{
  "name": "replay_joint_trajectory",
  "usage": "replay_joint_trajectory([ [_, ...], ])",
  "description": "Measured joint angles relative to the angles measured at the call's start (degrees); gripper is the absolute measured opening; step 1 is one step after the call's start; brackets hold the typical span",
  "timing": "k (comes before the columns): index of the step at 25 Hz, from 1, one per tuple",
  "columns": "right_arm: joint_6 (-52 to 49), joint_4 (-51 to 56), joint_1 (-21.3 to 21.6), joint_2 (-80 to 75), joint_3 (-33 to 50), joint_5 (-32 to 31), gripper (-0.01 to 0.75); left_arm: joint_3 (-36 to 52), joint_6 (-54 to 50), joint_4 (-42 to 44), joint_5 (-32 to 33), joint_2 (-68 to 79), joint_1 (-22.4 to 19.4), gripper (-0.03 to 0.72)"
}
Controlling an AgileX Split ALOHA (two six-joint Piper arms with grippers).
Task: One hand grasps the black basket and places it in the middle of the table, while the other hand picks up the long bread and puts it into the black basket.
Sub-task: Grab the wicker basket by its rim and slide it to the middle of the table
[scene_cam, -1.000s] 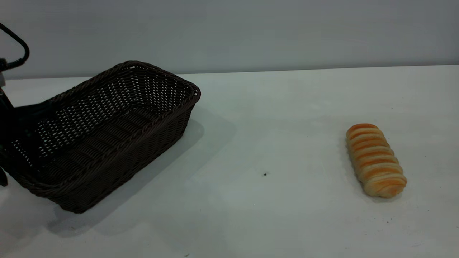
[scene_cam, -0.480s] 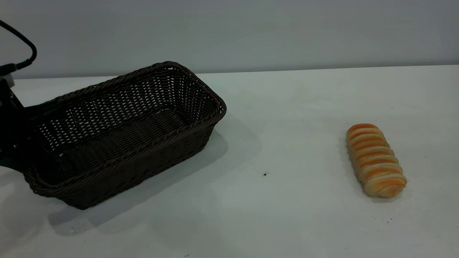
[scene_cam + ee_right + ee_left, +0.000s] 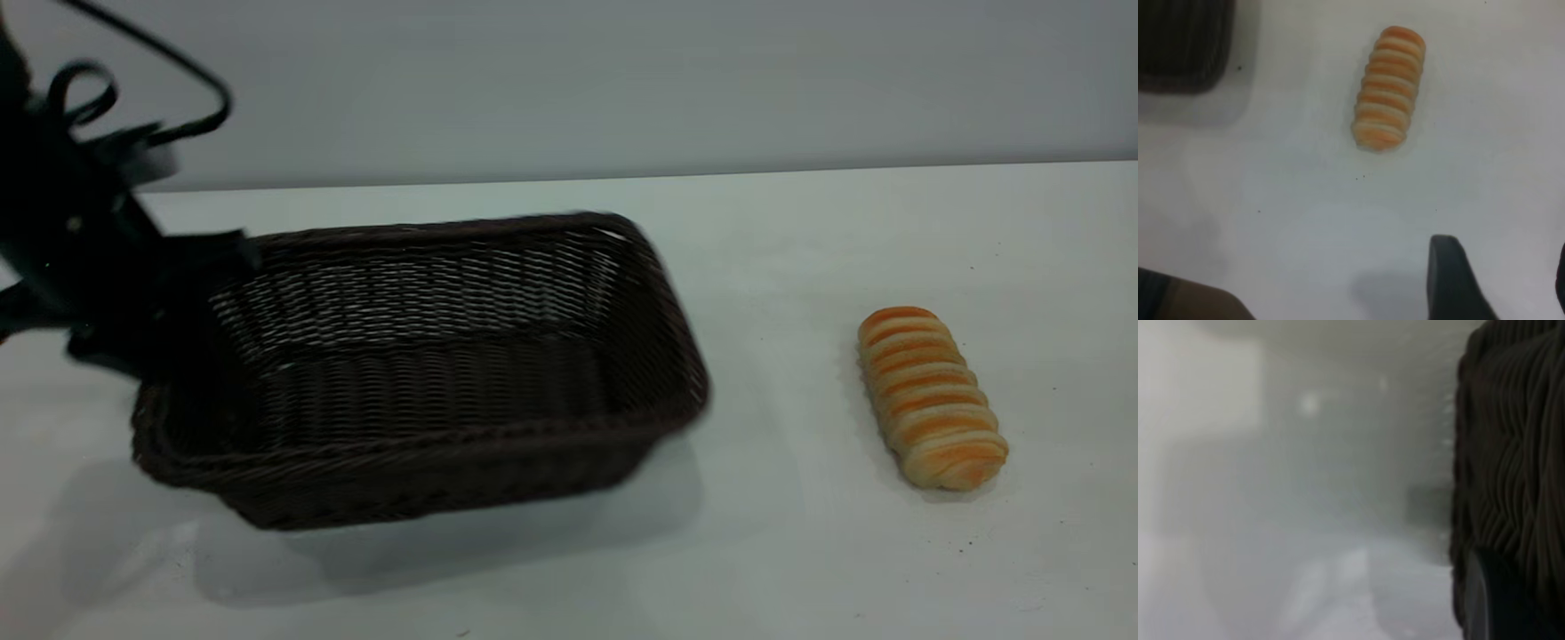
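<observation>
The black basket (image 3: 444, 391), dark woven wicker, sits left of the table's middle, long side toward the camera. My left gripper (image 3: 191, 293) is shut on the basket's left end wall; its wicker (image 3: 1511, 453) fills one side of the left wrist view beside one finger (image 3: 1491, 600). The long bread (image 3: 929, 396), golden-orange with pale ridges, lies on the white table (image 3: 800, 551) at the right, apart from the basket. My right gripper (image 3: 1501, 267) is open and empty above the table, some way from the bread (image 3: 1388, 97); it is out of the exterior view.
A grey wall runs behind the table's far edge. A black cable (image 3: 151, 53) loops above the left arm. A basket corner (image 3: 1181, 47) shows in the right wrist view. Bare table lies between basket and bread.
The left gripper has dragged the basket to the right toward the table's middle and swung it until its long side faces the camera. The bread has not moved.
</observation>
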State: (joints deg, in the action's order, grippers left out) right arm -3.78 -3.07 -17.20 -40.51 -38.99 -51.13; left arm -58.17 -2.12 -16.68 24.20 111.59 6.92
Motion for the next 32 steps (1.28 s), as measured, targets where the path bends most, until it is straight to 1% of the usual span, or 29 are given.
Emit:
replay_joint_trajectory([
  [3,0.00,0.00,0.00,0.00,0.00,0.15,0.356,-3.70,6.43,-3.40,2.79,0.87,0.95,0.142],
  [5,0.00,0.00,0.00,0.00,0.00,1.35,0.356,-6.36,9.15,-4.26,4.79,2.40,1.27,0.142],
  [8,0.00,0.00,0.00,-0.48,0.00,5.09,0.357,-10.13,10.64,-4.78,7.87,5.18,1.34,0.142],
  [10,0.00,0.26,0.00,-1.81,-0.04,7.90,0.372,-11.54,10.81,-4.88,8.77,6.71,1.34,0.142],
  [12,0.00,1.25,0.00,-4.18,-0.04,10.01,0.403,-12.25,11.00,-4.99,8.97,7.75,1.34,0.142],
  [15,0.00,3.07,0.00,-9.61,-0.04,13.35,0.469,-12.71,11.11,-4.99,8.47,8.60,1.34,0.142],
  [20,0.00,4.23,0.00,-22.28,-0.04,22.18,0.575,-12.71,11.11,-5.30,7.66,8.89,1.34,0.142],
  [23,0.00,4.23,0.00,-30.76,-0.11,26.66,0.602,-12.71,11.11,-7.20,7.66,8.89,1.34,0.146],
  [25,0.00,4.68,0.00,-36.64,-0.11,28.74,0.605,-12.71,11.35,-8.69,7.62,8.89,1.34,0.174],
  [27,0.00,5.29,0.00,-41.97,-0.30,31.04,0.605,-12.71,11.35,-9.37,7.68,8.89,1.34,0.231],
  [32,0.05,5.57,0.00,-51.27,-0.63,36.72,0.605,-12.71,12.59,-9.55,9.43,8.89,1.34,0.419],
])
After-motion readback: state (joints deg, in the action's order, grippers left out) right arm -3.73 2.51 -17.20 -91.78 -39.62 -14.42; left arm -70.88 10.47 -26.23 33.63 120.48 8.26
